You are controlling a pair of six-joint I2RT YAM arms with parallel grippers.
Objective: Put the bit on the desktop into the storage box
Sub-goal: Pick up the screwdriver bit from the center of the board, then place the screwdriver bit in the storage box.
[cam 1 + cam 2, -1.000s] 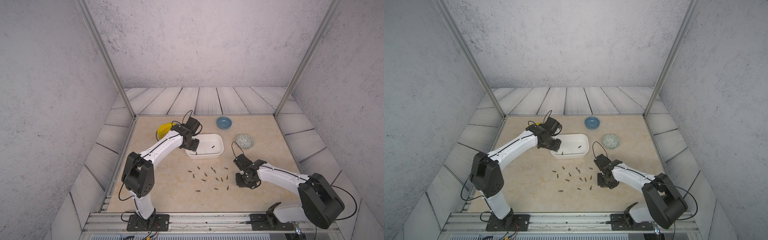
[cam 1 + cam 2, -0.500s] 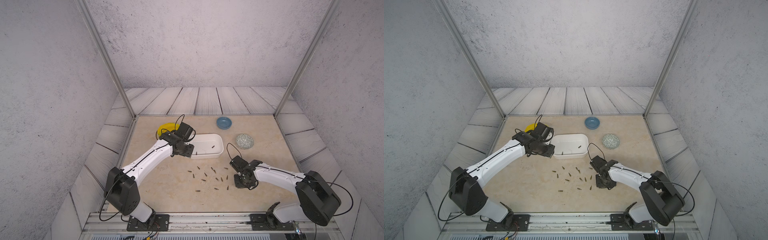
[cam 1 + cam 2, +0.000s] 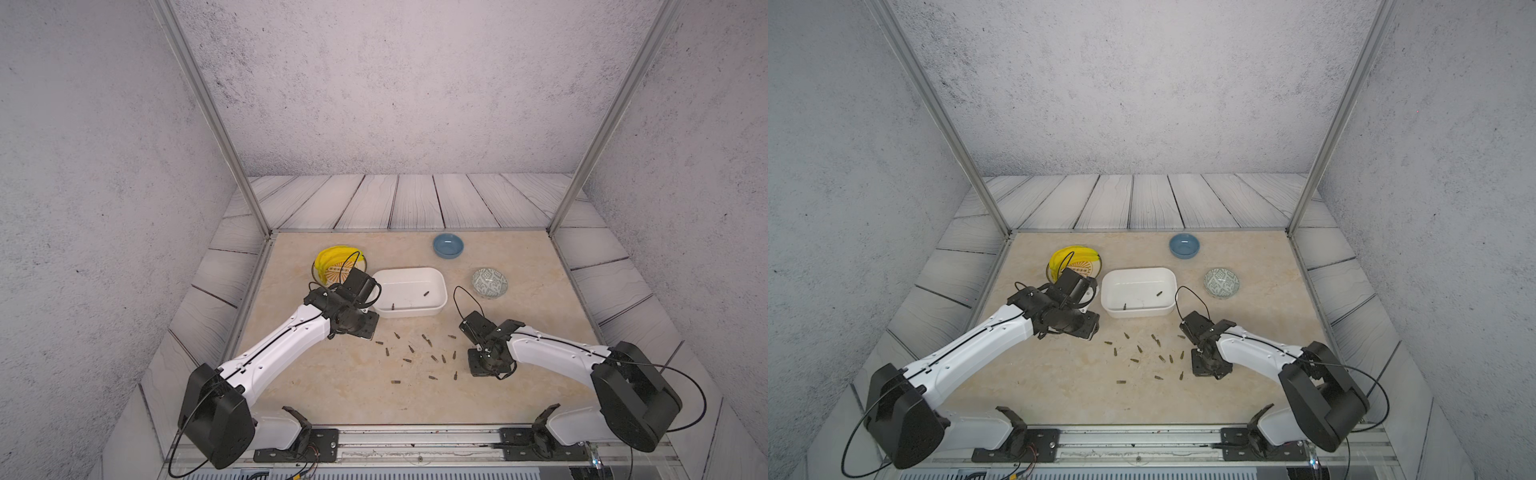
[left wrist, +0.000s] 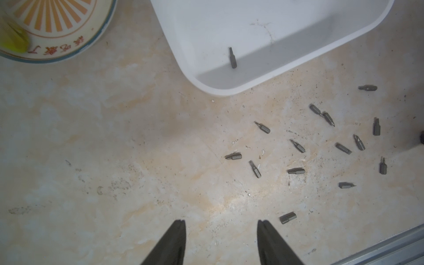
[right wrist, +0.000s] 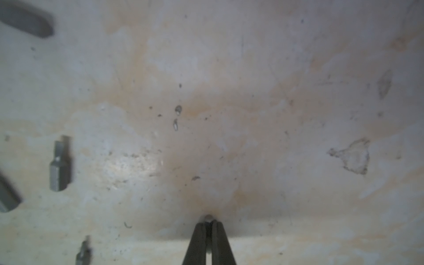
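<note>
Logging the pick step: right end effector (image 5: 208, 221) is pinched all but shut on one bit (image 5: 208, 218), tips low at the table (image 5: 252, 114). Loose bits (image 4: 297, 146) lie just beside it, toward the left arm. The storage box (image 3: 409, 311) sits beyond them, with two bits inside. Left end effector (image 4: 221, 223) hangs half open and empty, near the box's corner. Next, I judge: lift straight up, carry over the rim, release.

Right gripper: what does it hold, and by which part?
The right gripper pinches a grey bit at its fingertips; only a rounded end shows, so the held part is unclear.
</note>
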